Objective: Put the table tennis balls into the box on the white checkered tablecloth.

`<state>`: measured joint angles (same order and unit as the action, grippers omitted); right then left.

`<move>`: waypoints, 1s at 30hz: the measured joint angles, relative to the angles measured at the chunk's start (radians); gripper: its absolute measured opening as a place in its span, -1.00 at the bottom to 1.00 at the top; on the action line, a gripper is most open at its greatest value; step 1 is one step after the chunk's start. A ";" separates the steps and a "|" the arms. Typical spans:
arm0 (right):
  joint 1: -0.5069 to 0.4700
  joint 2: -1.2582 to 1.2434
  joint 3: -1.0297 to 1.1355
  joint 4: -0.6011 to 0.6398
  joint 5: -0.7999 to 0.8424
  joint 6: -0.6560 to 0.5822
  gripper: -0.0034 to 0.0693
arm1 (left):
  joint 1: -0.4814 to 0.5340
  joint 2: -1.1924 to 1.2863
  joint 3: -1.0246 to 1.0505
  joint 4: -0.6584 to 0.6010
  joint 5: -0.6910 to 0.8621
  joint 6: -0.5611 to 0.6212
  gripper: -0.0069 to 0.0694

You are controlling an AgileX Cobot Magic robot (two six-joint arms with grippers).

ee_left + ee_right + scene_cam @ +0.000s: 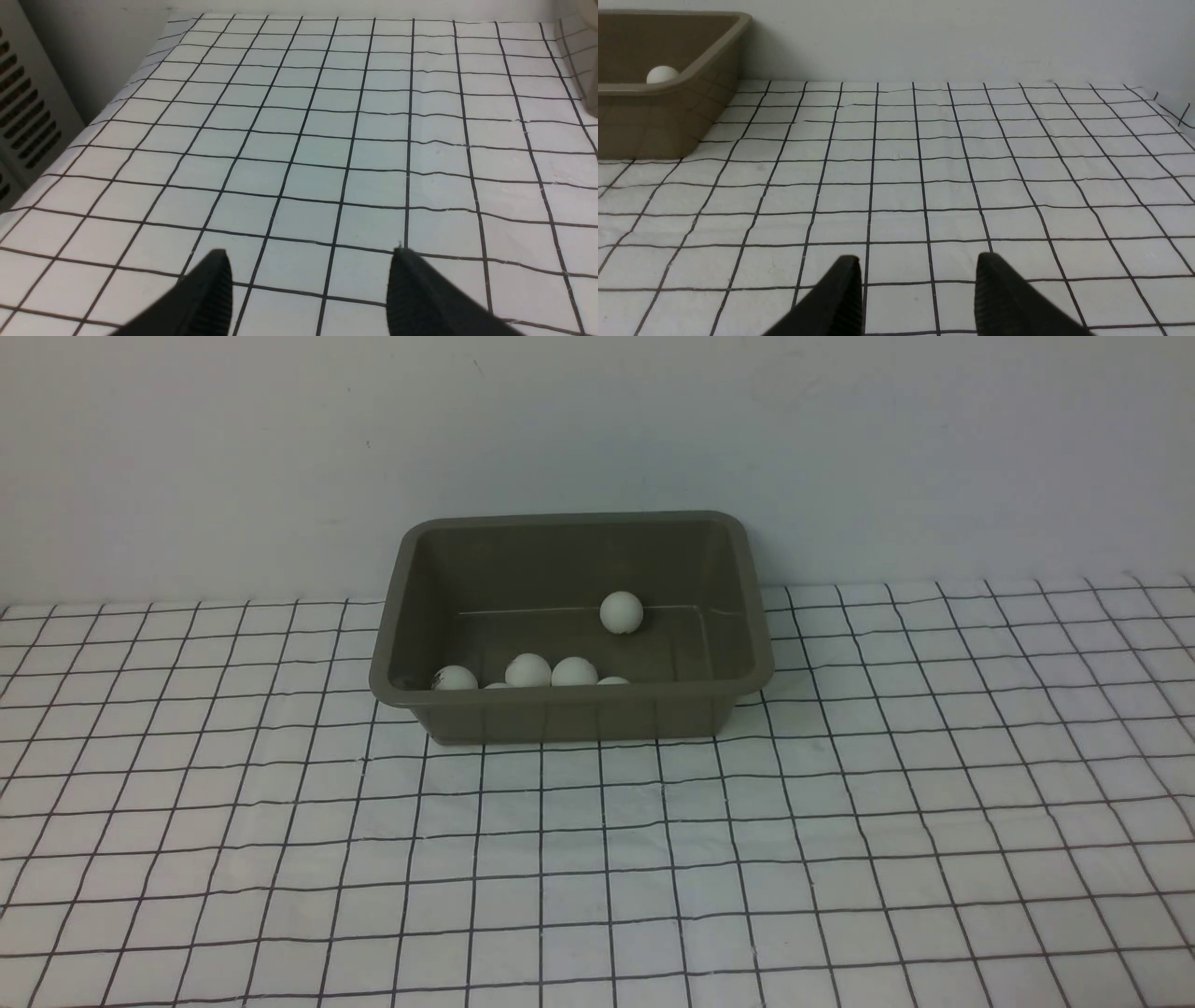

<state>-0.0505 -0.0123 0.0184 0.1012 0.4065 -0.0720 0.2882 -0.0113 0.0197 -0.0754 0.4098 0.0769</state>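
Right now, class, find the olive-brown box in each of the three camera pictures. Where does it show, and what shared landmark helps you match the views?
Front view: the box sits centre, at the far end of the cloth, balls inside.
Left wrist view: its corner shows at the upper right edge.
Right wrist view: its corner shows upper left, with one ball peeking over the rim.
Shared landmark: the white checkered tablecloth appears in every view.
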 joint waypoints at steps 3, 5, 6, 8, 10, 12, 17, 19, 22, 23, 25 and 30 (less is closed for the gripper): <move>0.000 0.000 0.000 -0.019 0.000 0.035 -0.04 | 0.000 0.000 0.000 0.000 0.000 0.000 0.24; 0.000 0.000 0.000 -0.025 0.000 0.038 -0.04 | 0.000 0.000 0.000 0.000 0.000 0.000 0.24; 0.000 0.000 0.000 -0.027 0.000 0.036 -0.04 | 0.000 0.000 0.000 0.000 0.000 0.000 0.24; 0.000 0.000 0.000 -0.027 0.000 0.030 -0.04 | 0.000 0.000 0.000 0.000 0.000 0.000 0.24; 0.000 0.000 0.000 -0.027 0.000 0.029 -0.04 | 0.000 0.000 0.000 0.000 0.000 0.000 0.24; 0.000 0.000 0.000 -0.027 0.000 0.028 -0.04 | 0.000 0.000 0.000 0.000 0.000 0.000 0.24; 0.000 0.000 0.000 -0.027 0.000 0.027 -0.04 | 0.000 0.000 0.000 0.000 0.000 0.000 0.24; 0.000 0.000 0.000 -0.027 0.000 0.027 -0.04 | 0.000 0.000 0.000 0.000 0.000 0.000 0.24; 0.000 0.000 0.000 -0.027 0.000 0.027 -0.04 | 0.000 0.000 0.000 0.000 0.000 0.000 0.24; 0.000 0.000 0.000 -0.027 0.000 0.027 -0.04 | -0.001 0.000 0.000 0.000 0.000 0.000 0.24; 0.000 0.000 0.000 -0.027 0.000 0.027 -0.04 | -0.013 0.000 0.000 0.000 0.000 0.000 0.24; 0.000 0.000 0.000 -0.027 0.000 0.027 -0.04 | -0.033 0.000 0.000 0.000 0.000 0.000 0.24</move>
<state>-0.0505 -0.0123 0.0184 0.0741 0.4065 -0.0452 0.2552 -0.0113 0.0197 -0.0754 0.4098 0.0769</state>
